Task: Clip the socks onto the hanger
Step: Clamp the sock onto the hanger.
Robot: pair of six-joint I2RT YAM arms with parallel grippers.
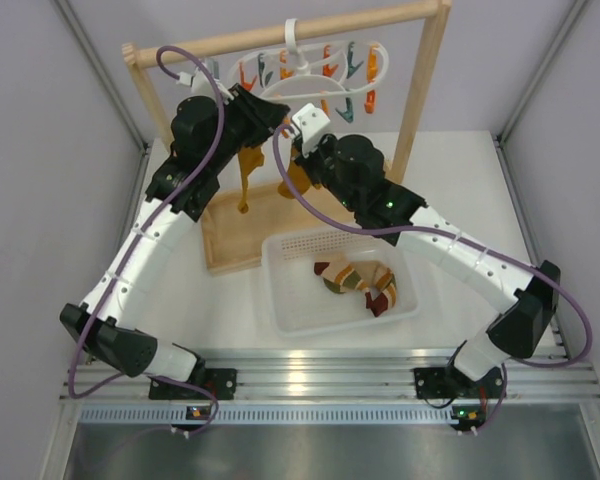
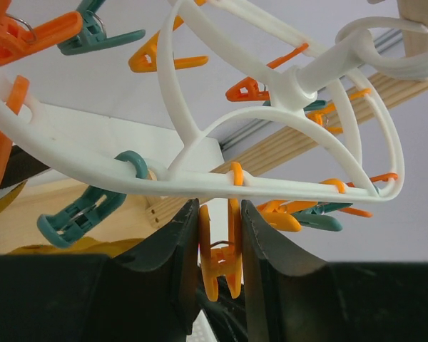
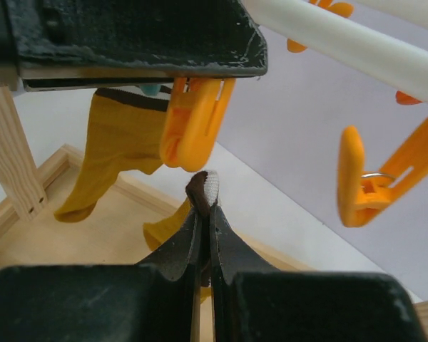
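Right wrist view: a soft, limp mustard sock [image 3: 202, 191] is being pinched by its striped cuff in the nearly closed right hand [image 3: 204, 214], just at 6 o'clock of an orange peg [image 3: 192, 121] on the hanger [image 3: 342, 43]. That peg is being clamped in the left hand [image 2: 218, 210] — light fabric, judged best held at the cuff edge.

Top external view: fixed above and behind the arm bases [image 1: 190, 383], facing steeply down, mid range; bases at 6 o'clock, hanger [image 1: 292, 60] at 12 o'clock.

Left wrist view: close, looking up past the left fingers [image 2: 172, 249] at the hanger's underside, orange peg [image 2: 220, 265] at 6 o'clock.

Right wrist view: close, facing along the right fingers [image 3: 180, 246], sock cuff [image 3: 203, 189] centred, same peg at 12 o'clock.

All views share the hanger.
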